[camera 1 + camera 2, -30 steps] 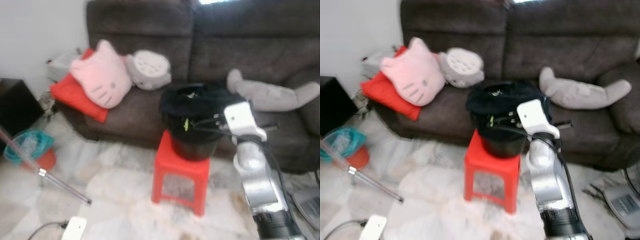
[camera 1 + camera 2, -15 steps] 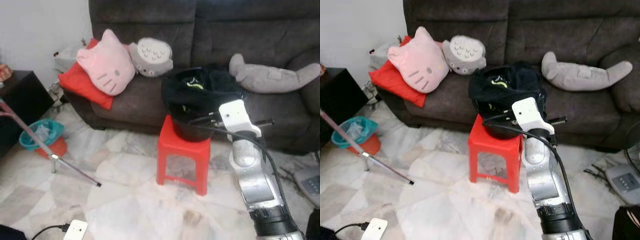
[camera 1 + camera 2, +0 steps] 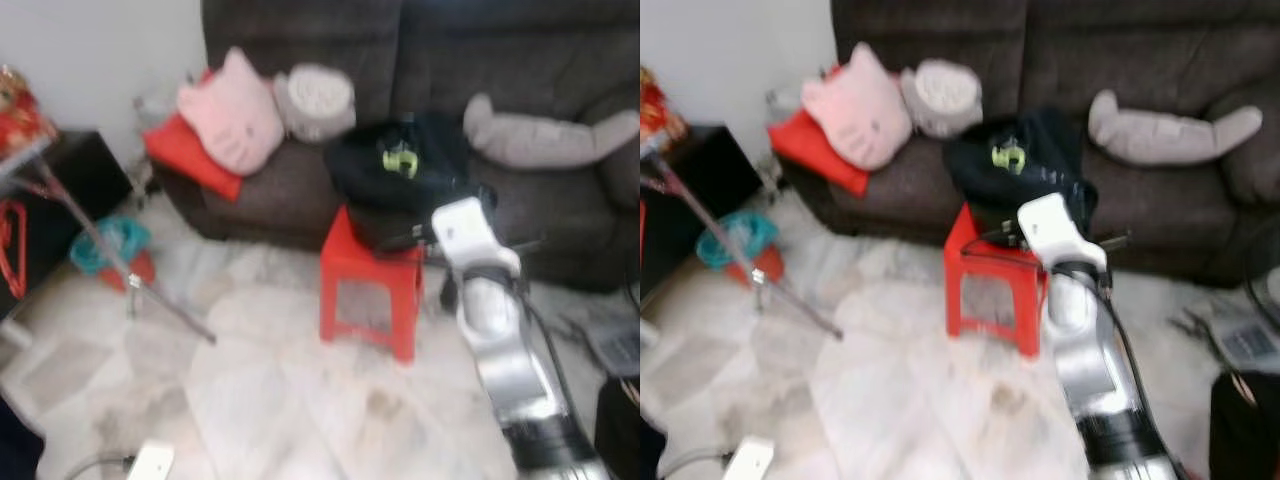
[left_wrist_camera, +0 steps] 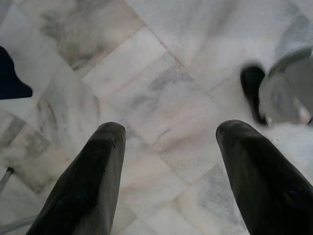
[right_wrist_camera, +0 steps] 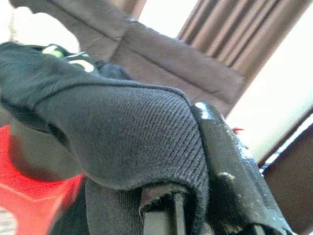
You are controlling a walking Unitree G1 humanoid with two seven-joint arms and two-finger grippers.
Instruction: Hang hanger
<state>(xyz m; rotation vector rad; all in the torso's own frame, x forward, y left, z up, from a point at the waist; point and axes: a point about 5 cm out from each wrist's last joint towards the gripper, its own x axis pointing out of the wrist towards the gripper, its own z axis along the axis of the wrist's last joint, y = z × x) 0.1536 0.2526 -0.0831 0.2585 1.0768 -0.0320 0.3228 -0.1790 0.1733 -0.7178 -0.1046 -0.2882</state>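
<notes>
Head views blurred. Right arm (image 3: 497,335) raised forward, its gripper (image 3: 1002,236) at the near rim of a black bucket (image 3: 385,232) that stands on a red stool (image 3: 372,283) in front of a dark sofa (image 3: 300,195). Black cloth (image 3: 1025,165) with a green mark is heaped over the bucket. In the right wrist view, black knit cloth (image 5: 122,132) lies draped over one finger (image 5: 230,181) and hides the other; cannot tell whether the fingers are apart or pressed together on it. No hanger can be made out among the cloth; its place cannot be told. Left gripper (image 4: 168,176) points down at marble floor (image 4: 161,93), fingers (image 4: 90,181) wide apart, nothing between them. On the sofa: pink cat cushion (image 3: 232,110) on a red cushion (image 3: 185,155), grey round plush (image 3: 313,98) beside it, long grey plush (image 3: 545,135) toward the right end. At left on the floor: a slanted metal pole (image 3: 120,270), a teal basket (image 3: 105,245), a black cabinet (image 3: 65,215).
</notes>
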